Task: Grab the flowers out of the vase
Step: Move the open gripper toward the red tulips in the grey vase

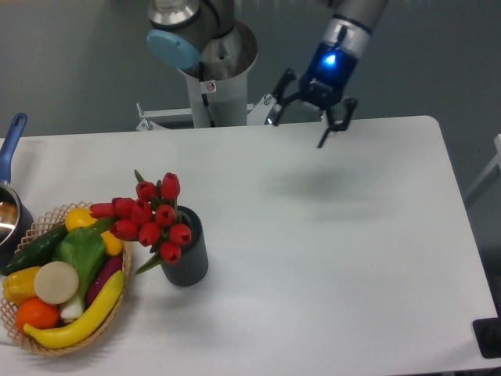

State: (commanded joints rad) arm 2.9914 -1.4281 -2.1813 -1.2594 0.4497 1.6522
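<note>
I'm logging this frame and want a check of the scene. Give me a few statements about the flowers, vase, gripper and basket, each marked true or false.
1. The flowers sit in the vase. True.
2. The gripper is shut on the flowers. False: it is open, empty, above the table's far edge, well apart from them.
3. The basket lies right of the vase in the picture. False: it lies left of it.
4. A banana lies in the basket. True.
5. The vase has tipped over. False: it stands upright.
</note>
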